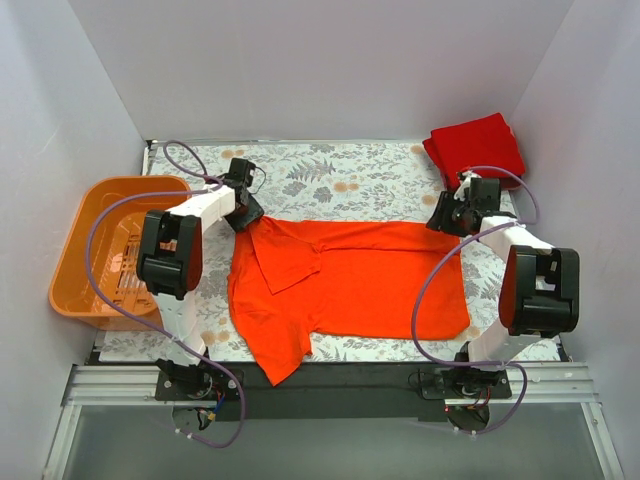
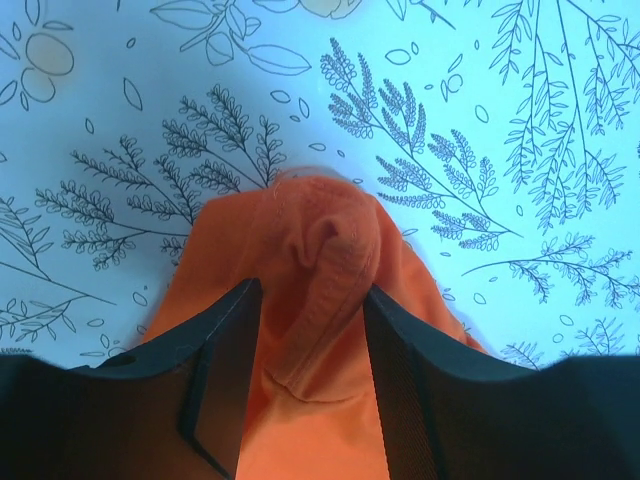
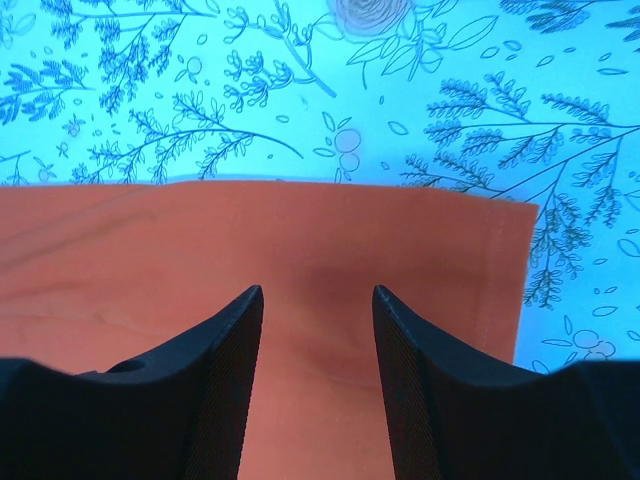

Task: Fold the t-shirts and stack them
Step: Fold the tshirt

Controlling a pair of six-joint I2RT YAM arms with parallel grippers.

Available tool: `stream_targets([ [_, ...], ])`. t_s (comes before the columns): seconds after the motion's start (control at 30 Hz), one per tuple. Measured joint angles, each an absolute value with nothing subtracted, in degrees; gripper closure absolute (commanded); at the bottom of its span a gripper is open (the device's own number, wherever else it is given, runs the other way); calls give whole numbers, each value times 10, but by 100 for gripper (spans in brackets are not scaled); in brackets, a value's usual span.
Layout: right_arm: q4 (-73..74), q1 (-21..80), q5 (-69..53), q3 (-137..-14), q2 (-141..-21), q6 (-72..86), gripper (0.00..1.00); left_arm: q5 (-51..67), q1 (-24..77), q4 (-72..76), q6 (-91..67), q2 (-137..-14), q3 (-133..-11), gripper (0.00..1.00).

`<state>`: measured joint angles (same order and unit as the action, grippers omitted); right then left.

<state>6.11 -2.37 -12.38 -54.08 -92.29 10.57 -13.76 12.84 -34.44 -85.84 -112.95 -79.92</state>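
Note:
The bright orange-red t-shirt [image 1: 350,280] lies spread on the table, its far part folded toward me, one sleeve hanging over the front left edge. My left gripper [image 1: 245,212] is at the shirt's far left corner. In the left wrist view its jaws [image 2: 312,290] stand apart around a bunched ridge of the cloth [image 2: 320,230]. My right gripper [image 1: 447,218] is at the far right corner. In the right wrist view it [image 3: 317,290] is open over flat cloth [image 3: 150,260] near the hem. The deeper red t-shirt [image 1: 475,148] lies folded at the back right.
A rigid orange plastic basket [image 1: 110,250] stands at the left edge of the table, beside my left arm. The floral tablecloth [image 1: 330,175] shows behind the shirt. White walls close in the back and both sides.

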Motion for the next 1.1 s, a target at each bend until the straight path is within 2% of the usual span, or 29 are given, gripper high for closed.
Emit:
stream_targets([
  [0.27,27,-54,-126,-530,-934,130,46,-147,121,-341,-850,-1136,-817,67],
  [0.47,14,-77,-126,-526,-970,139,46,-146,113,-336,-844,-1136,-817,71],
  [0.77,-19,-98,-136,-542,-1011,157,47,-146,102,-324,-837,-1138,-817,99],
  [1.1,-30,-134,-166,-585,-1053,171,46,-143,86,-323,-808,-1167,-834,99],
])
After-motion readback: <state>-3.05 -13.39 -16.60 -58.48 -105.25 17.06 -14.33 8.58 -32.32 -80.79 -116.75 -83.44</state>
